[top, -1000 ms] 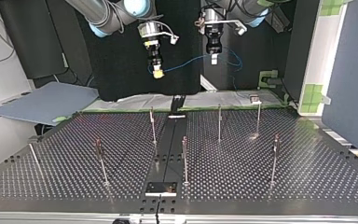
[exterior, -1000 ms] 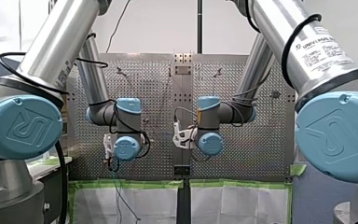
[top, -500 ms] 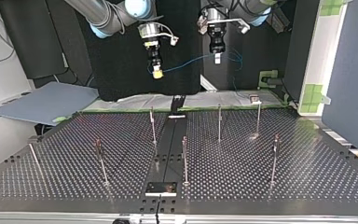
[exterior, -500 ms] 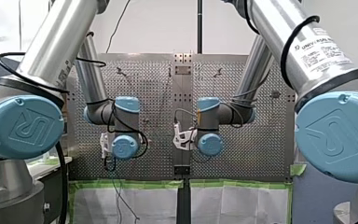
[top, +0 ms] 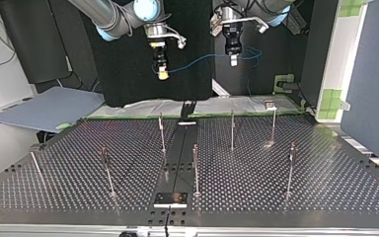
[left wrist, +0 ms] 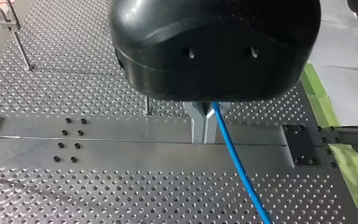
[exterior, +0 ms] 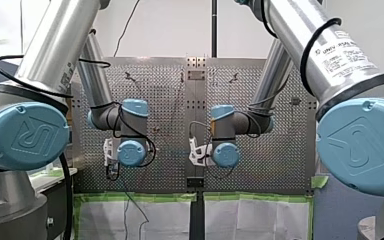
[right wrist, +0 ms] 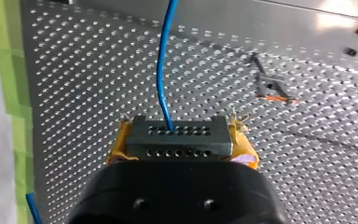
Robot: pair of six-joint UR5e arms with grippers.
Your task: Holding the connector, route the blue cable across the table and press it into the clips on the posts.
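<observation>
The right gripper [right wrist: 181, 145] is clamped on the connector [right wrist: 179, 134], which is pinched at its two ends between the yellow pads [right wrist: 116, 151]. The cable [right wrist: 162, 70] can be seen leaving the connector's face straight ahead of that gripper. The left gripper [left wrist: 204, 125] looks closed around the same cable further along, with the line trailing off below and ahead of it. Both are held up off the table [left wrist: 98, 196], and the posts [top: 232, 129] aren't reached yet. The clips can't really be made out.

Handling-wise, the cable is judged thin, light and floppy, so sag and swing should be expected unless some tension is kept between the two grips. The connector looks rigid, so that's where it's best held. The cable root could probably get kinked or yanked. A lighter guiding pinch would likely be wanted at the left gripper.
</observation>
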